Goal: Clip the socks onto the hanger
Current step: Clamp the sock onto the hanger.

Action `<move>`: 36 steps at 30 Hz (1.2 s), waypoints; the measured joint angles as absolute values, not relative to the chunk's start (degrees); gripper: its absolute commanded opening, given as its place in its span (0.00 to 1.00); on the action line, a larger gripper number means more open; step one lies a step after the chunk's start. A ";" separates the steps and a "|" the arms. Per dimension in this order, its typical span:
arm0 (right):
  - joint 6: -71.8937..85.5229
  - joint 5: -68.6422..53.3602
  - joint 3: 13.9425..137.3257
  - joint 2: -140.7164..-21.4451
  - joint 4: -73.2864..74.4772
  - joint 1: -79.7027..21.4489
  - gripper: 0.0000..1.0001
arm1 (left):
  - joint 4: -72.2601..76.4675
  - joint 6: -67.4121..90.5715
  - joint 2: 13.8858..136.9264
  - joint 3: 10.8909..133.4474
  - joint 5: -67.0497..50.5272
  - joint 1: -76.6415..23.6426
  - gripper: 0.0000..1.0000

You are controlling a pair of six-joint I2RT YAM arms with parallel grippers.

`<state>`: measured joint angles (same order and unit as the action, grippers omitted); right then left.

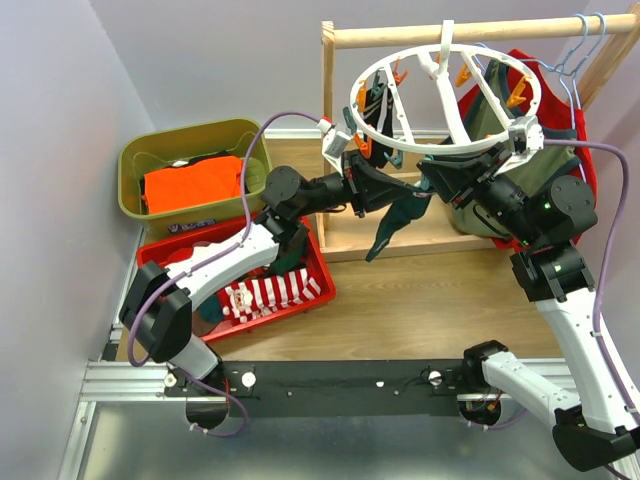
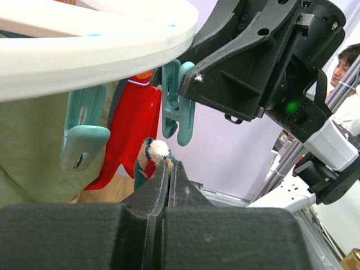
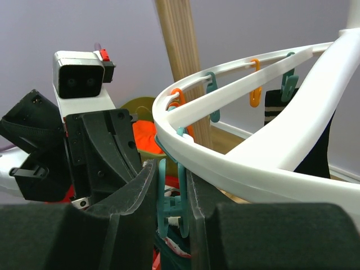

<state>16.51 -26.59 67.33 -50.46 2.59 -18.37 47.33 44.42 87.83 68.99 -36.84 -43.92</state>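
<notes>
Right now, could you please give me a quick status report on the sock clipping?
Left gripper shut on teal sock, up under hanger. Right gripper pinching teal clip. Sock tip just below clip, not in yet; nothing between.

Reaches out from the near-left base with the left arm (image 1: 225,262), elbow folded low, forearm running right. Points the left tool (image 1: 400,198) rightward, fingers (image 2: 154,188) pressed flat together on the tip of a sock (image 2: 152,153) with no gap showing in the left wrist view. Rises at the right side with the right arm (image 1: 575,330), upper links near upright, wrist bent back to the left. Aims the right tool (image 1: 438,168) leftward, fingers (image 3: 145,185) closed in on a teal clip (image 3: 169,208). Faces tool to tool, tips just beside each other; contact between them unclear.
</notes>
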 measured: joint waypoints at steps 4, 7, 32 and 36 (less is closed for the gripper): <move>16.53 -26.74 67.33 -50.48 2.57 -18.37 0.15 | 47.53 44.49 88.12 68.99 -37.15 -43.92 0.00; 16.53 -26.87 67.33 -50.54 2.48 -18.37 0.15 | 47.99 44.84 88.20 69.04 -37.17 -43.92 0.00; 16.95 -28.34 67.33 -50.74 1.34 -18.26 0.15 | 55.75 50.28 90.24 69.73 -38.68 -43.24 0.00; 17.12 -28.67 67.33 -50.81 1.15 -18.26 0.15 | 56.12 50.65 90.80 69.73 -38.70 -43.20 0.00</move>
<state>17.12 -28.67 67.33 -50.81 1.15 -18.26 56.12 50.65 90.80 69.73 -38.70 -43.20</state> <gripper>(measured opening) 0.310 0.015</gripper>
